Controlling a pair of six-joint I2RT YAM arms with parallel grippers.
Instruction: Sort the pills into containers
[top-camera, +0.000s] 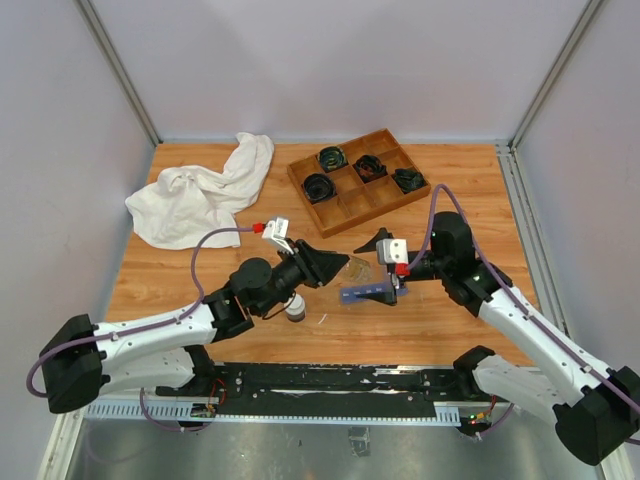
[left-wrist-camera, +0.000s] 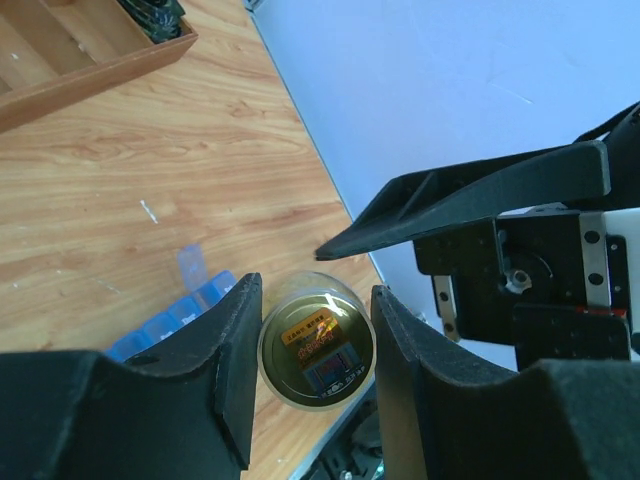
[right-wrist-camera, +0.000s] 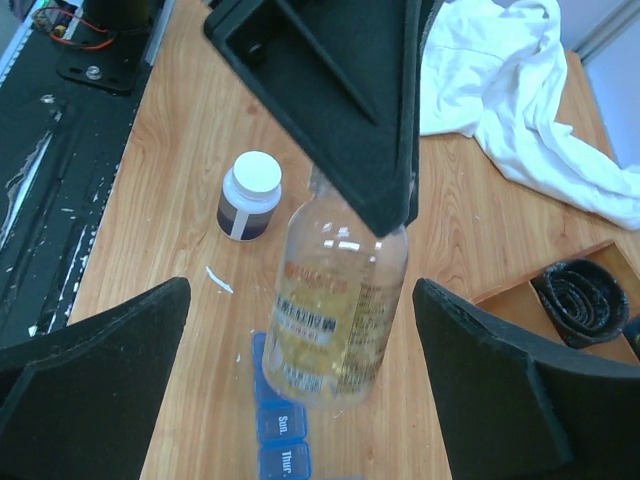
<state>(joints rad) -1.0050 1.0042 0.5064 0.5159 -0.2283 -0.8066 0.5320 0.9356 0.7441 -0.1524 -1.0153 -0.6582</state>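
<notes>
Jaws of the left gripper (top-camera: 330, 266) pinch a clear bottle (right-wrist-camera: 335, 300), tilted at frame centre, its lower end well above the blue pill-organizer strip (top-camera: 366, 293). The right gripper (top-camera: 388, 267), just right, is spread wide, holding nothing. A white-capped dark bottle (top-camera: 295, 307) stands lower left of the strip.

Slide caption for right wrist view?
Left gripper holds a clear bottle above the blue pill organizer; right gripper open.
</notes>
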